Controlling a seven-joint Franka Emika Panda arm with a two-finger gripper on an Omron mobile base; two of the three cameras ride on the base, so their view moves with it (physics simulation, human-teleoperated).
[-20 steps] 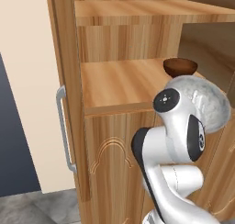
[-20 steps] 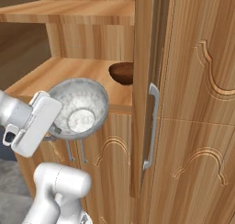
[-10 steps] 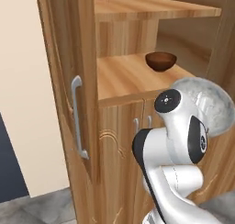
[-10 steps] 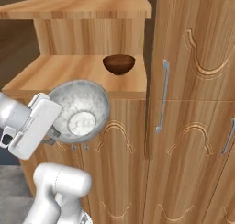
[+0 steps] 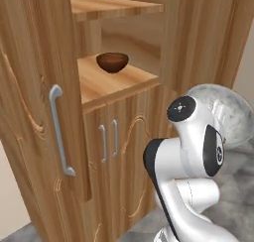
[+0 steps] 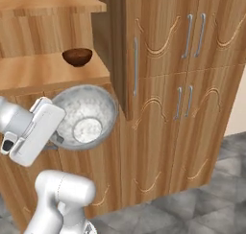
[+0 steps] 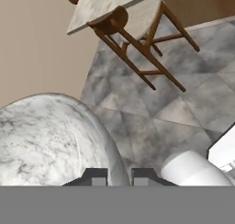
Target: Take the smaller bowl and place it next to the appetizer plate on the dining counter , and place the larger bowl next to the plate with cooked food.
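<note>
A white robot arm carries the larger bowl (image 6: 85,117), a wide, deep bowl of mottled grey-white stone finish, in front of a tall wooden cabinet. In the right base view the bowl is tipped so that its pale inside faces the camera, and it is held in the air at about the height of a wooden shelf (image 6: 38,73), in front of the lower cabinet doors. In the left base view its rim (image 5: 233,112) shows behind the arm's upper joint. In the hand view the gripper (image 7: 118,176) has its two dark fingertips close together on either side of the bowl's rim, so it is closed on the bowl's edge, with the marbled wall (image 7: 46,145) spreading to one side. The smaller bowl (image 5: 112,62), glossy reddish-brown, sits upright on the wooden shelf in the open alcove, well apart from the larger bowl. The hand view also shows grey stone floor tiles (image 7: 151,122), a wooden chair (image 7: 137,39), and a corner of the dining counter (image 7: 98,2) with its mottled pale top.
</note>
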